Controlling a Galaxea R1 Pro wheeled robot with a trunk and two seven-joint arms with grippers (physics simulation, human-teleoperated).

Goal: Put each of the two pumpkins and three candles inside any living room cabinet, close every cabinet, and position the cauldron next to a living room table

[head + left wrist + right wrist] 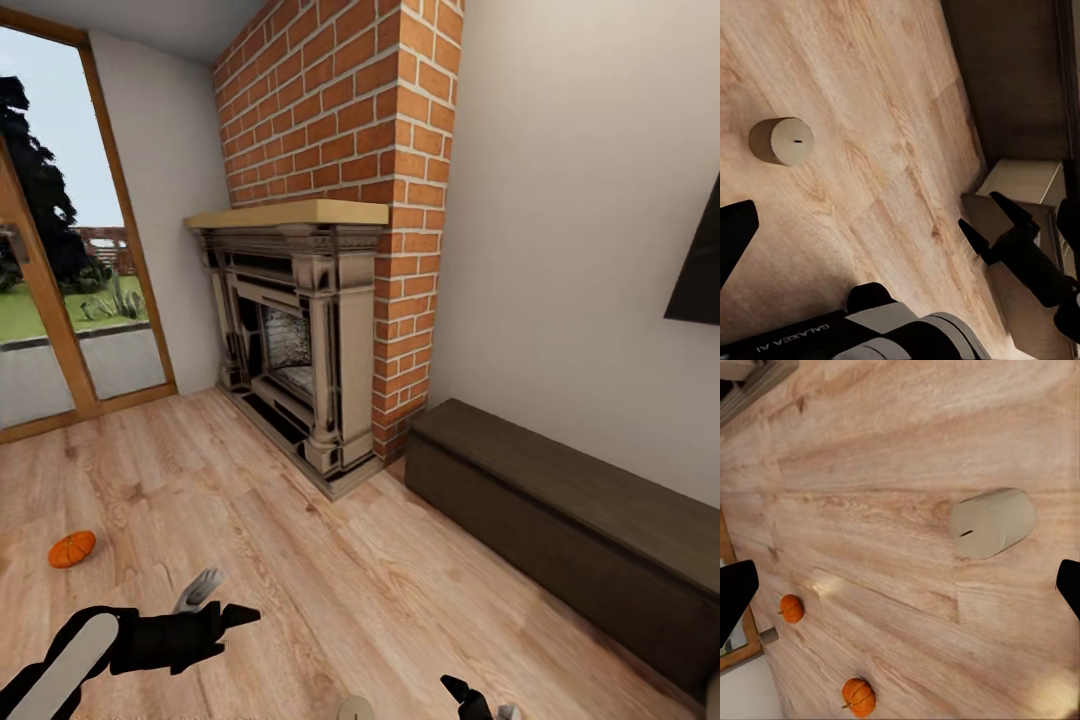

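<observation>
Wooden floorboards (300,560) run up to a brick fireplace (300,340), with a glass door (60,300) at the left and a long dark cabinet (560,520) along the right wall. A candle stands upright on the floor ahead of the left jaws (215,600), which stand apart and empty. The right jaws (475,695) are also apart and empty, with a candle (991,523) between and beyond their tips, and two pumpkins (791,608) (859,697) farther off.
</observation>
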